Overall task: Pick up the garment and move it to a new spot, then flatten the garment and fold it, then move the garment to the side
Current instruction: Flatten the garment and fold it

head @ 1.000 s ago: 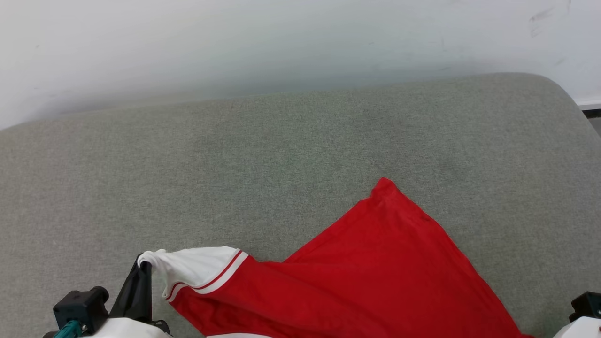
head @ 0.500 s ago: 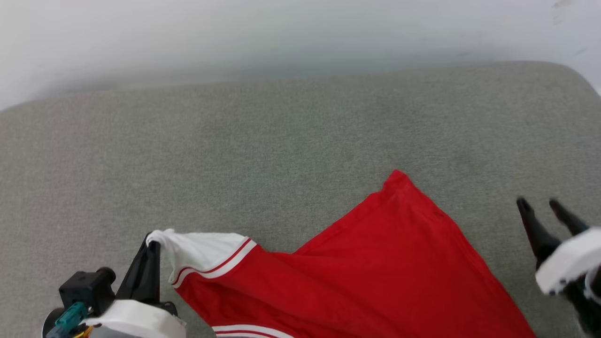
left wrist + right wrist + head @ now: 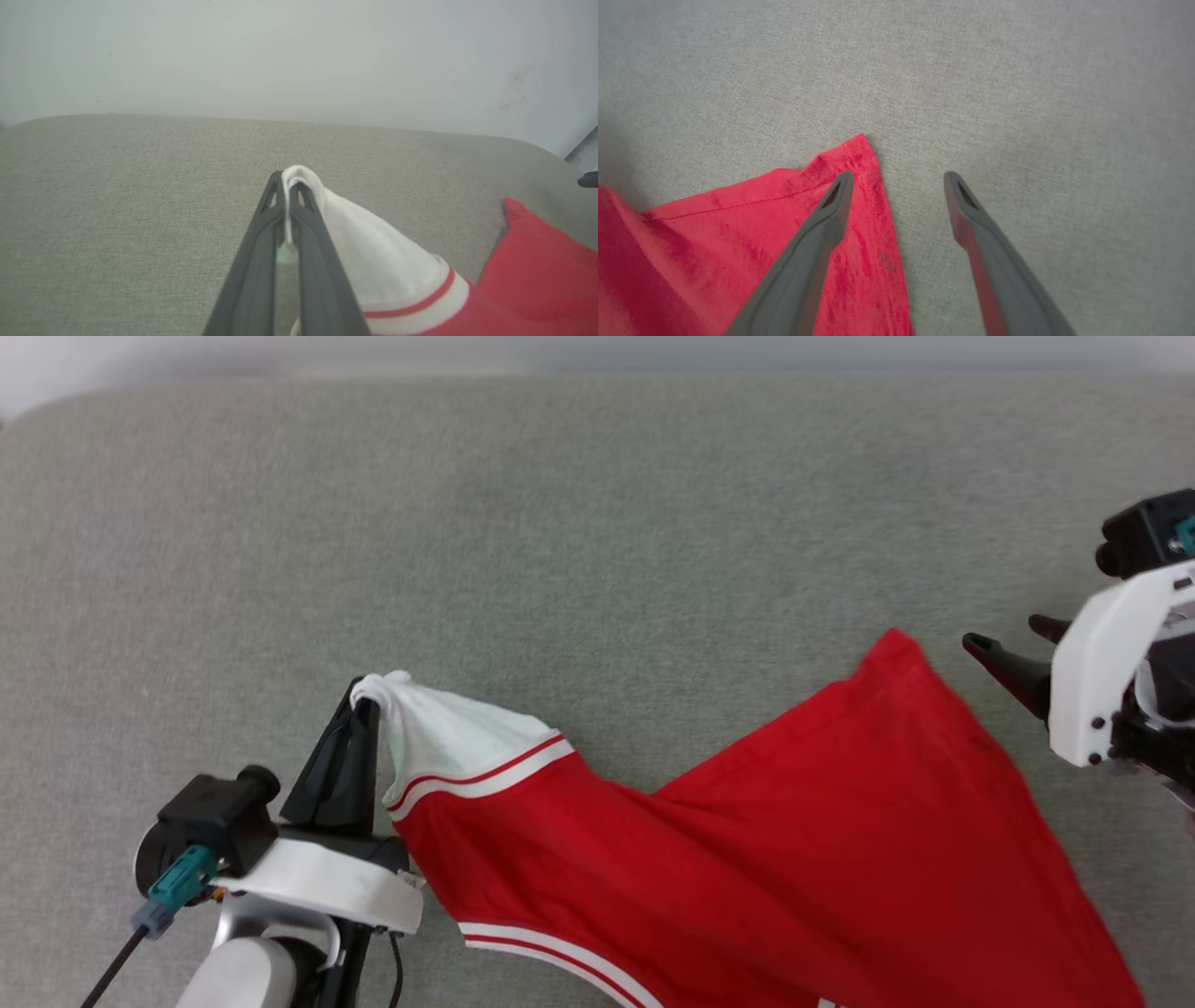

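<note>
One bright red soft jersey shirt (image 3: 747,859) with white, red-striped sleeves is spread on a grey woven upholstered cushion (image 3: 597,523) and runs out past the bottom of the head view. Two grippers are seen. The bunched end of one white sleeve (image 3: 439,728) is pinched between the closed fingers of the left gripper (image 3: 359,700). The right gripper (image 3: 1004,633) is spread wide and nothing is held by it. In the right wrist view one finger is seen over the shirt's red hem corner (image 3: 859,154), the other over bare cushion. A second striped band (image 3: 551,947) is seen lower down.

The garment (image 3: 794,859) is bright red — its sleeve (image 3: 448,737) white with thin red stripes — on mottled grey-green upholstery (image 3: 597,523).
</note>
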You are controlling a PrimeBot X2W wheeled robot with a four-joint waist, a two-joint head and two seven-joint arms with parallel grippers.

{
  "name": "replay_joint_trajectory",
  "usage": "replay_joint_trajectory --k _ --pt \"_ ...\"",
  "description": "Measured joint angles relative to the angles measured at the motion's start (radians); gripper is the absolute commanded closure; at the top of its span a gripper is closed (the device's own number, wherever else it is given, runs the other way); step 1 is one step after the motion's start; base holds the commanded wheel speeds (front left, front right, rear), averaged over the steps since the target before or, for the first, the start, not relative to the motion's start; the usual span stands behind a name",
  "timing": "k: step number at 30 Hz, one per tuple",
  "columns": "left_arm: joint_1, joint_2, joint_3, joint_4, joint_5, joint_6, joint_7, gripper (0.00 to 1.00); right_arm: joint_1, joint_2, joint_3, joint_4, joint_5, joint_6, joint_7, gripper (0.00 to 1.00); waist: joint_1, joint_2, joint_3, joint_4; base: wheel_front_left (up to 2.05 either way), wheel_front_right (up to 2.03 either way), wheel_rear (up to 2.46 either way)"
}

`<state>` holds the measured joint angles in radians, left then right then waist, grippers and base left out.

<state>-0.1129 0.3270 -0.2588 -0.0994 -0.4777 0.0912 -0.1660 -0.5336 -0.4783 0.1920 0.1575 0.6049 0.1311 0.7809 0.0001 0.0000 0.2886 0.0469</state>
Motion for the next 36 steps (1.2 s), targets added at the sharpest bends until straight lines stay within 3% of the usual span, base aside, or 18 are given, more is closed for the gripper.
replay_joint_trajectory --k 5,14,15,16,21,27,36 --pt "-0.049 -0.015 -0.019 0.010 0.007 -0.013 -0.013 1.00 -0.068 0.008 0.080 0.063 0.006 0.000 0.075 0.00 0.0001 0.0000 0.060 0.035 0.00 0.00 0.00" --pt "-0.081 -0.022 -0.032 0.050 0.005 -0.030 -0.027 1.00 -0.126 0.011 0.190 0.222 0.080 0.000 0.082 0.00 0.0000 0.0000 0.099 0.067 0.00 0.00 0.00" --pt "-0.081 -0.022 -0.032 0.053 0.005 -0.030 -0.028 1.00 -0.134 0.010 0.202 0.234 0.086 0.000 0.083 0.61 -0.0001 0.0000 0.097 0.066 0.00 0.00 0.00" --pt "-0.081 -0.022 -0.032 0.058 0.001 -0.030 -0.030 1.00 -0.141 0.009 0.215 0.243 0.093 -0.001 0.082 1.00 0.0000 0.0000 0.093 0.065 0.00 0.00 0.00" --pt "-0.081 -0.015 -0.030 0.071 -0.002 -0.031 -0.029 1.00 -0.153 0.022 0.258 0.290 0.117 0.000 0.044 1.00 0.0000 0.0000 0.060 0.055 0.00 0.00 0.00" --pt "-0.104 0.024 -0.005 0.085 -0.010 -0.032 -0.003 1.00 -0.182 0.033 0.267 0.345 0.103 0.000 -0.085 1.00 0.0000 0.0000 -0.012 0.033 0.00 0.00 0.00" --pt "-0.372 0.063 0.042 0.218 -0.059 -0.079 0.067 1.00 -0.320 0.077 0.187 0.463 0.019 0.000 -0.273 1.00 -0.0001 0.0000 -0.124 -0.013 0.00 0.00 0.00"
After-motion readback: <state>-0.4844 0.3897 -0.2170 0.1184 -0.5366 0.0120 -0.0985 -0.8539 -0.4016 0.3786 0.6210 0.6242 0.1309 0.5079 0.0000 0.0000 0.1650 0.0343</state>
